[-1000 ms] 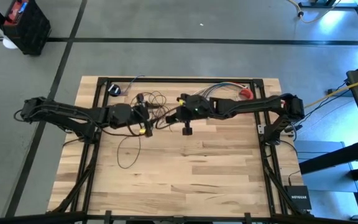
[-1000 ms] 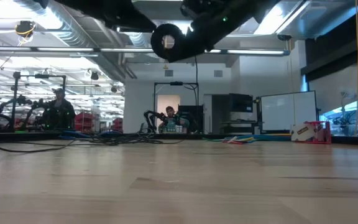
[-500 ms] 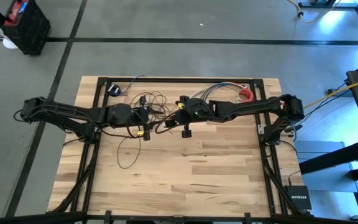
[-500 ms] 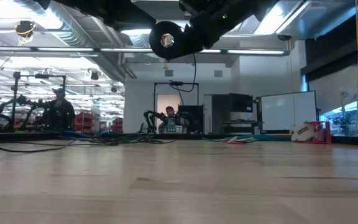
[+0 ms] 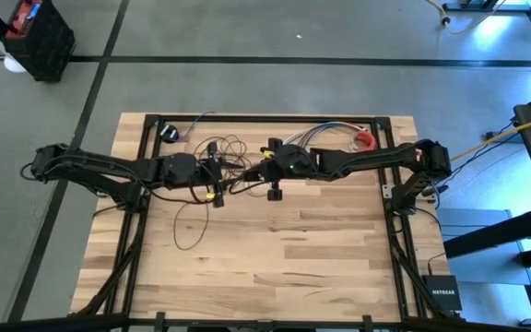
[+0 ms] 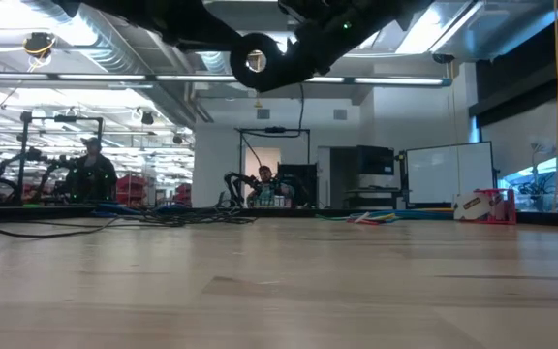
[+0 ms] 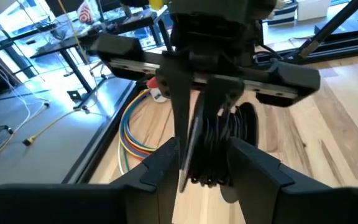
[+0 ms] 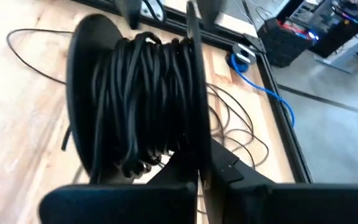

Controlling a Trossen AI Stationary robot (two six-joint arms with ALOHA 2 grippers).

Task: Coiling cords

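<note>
A black reel (image 8: 135,106) wound with dark cord hangs over the table's middle between my two grippers. It shows in the low view as a round disc (image 6: 257,61). My right gripper (image 8: 202,179) comes from the right and is shut on one flange. My left gripper (image 7: 207,158) comes from the left and brackets the reel (image 7: 213,146). Unwound cord (image 5: 233,148) lies in loose loops on the far left of the table. One more loop (image 5: 187,226) lies nearer, and a small black puck (image 5: 169,134) rests by the far edge. My left gripper has one finger (image 7: 163,165) outside the thin flange (image 7: 186,140) and the other finger (image 7: 250,165) beyond the windings, so the reel sits between them. The fingers come nearly level from the table's left. The reel is clear of the table. My right gripper pinches the rim of the thin flange (image 8: 194,134) between its two shut fingers. It comes from the table's right, slanting slightly down. The reel stands out beyond the fingers, lifted clear, with its windings to one side of the held flange.
A bundle of multicoloured wires (image 5: 325,134) and a red object (image 5: 365,140) lie at the far right of the table. A black frame (image 5: 265,118) runs along the far edge. The near half of the wooden tabletop (image 5: 275,267) is bare. People sit in the room beyond.
Both hands stay over the table's middle with the reel raised between them. My left hand has turned a little, and the cord hanging from the reel has swung slightly.
</note>
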